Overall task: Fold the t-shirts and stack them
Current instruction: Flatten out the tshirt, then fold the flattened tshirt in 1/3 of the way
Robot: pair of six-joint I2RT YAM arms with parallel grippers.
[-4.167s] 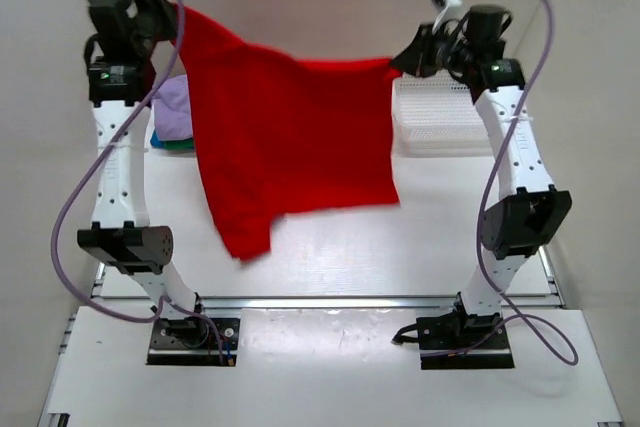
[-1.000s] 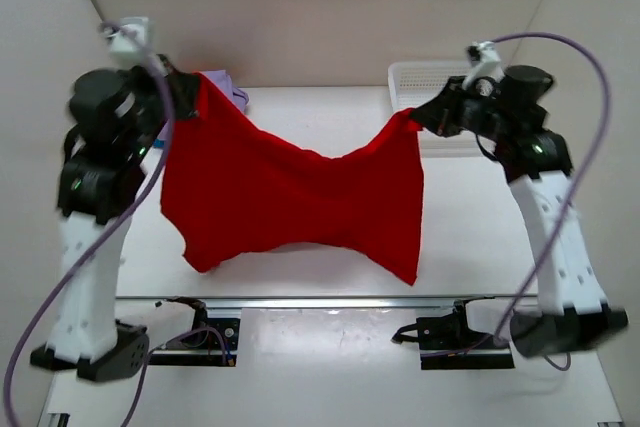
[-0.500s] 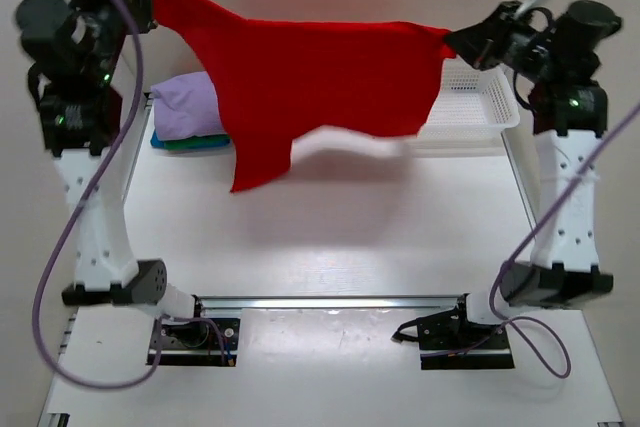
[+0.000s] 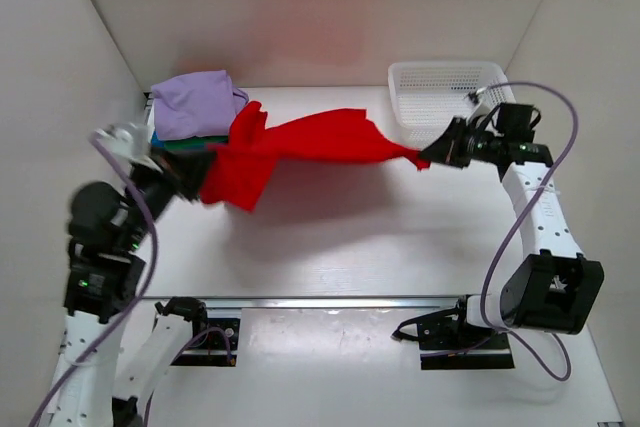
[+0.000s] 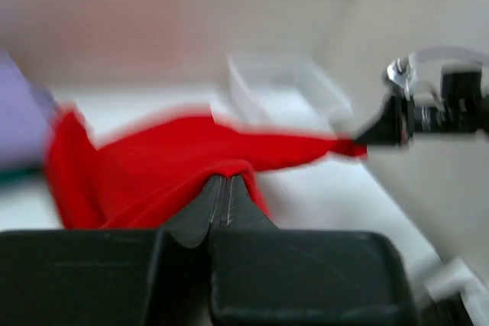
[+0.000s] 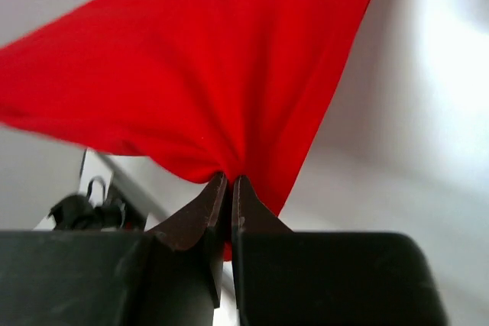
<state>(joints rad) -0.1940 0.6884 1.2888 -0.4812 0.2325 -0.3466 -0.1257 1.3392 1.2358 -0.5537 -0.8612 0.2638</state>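
Observation:
A bright red t-shirt (image 4: 300,142) hangs stretched and crumpled over the table between my two grippers. My left gripper (image 4: 200,169) is shut on its left end, beside the stack. My right gripper (image 4: 425,159) is shut on its right corner, in front of the basket. In the left wrist view the red t-shirt (image 5: 160,177) bunches over the closed fingertips of the left gripper (image 5: 224,179). In the right wrist view the red t-shirt (image 6: 206,74) fans out from my right gripper (image 6: 228,179). A folded lavender t-shirt (image 4: 195,102) tops a stack at the back left, with teal and green edges (image 4: 180,145) under it.
A white mesh basket (image 4: 445,97) stands at the back right, just behind my right gripper. White walls close in the table on the left, back and right. The left arm (image 4: 100,247) reaches high over the table's left side.
Both arms have swung down from high up, bringing the taut red t-shirt lower and toward the front. The cloth has gone slack and bunched on the left.

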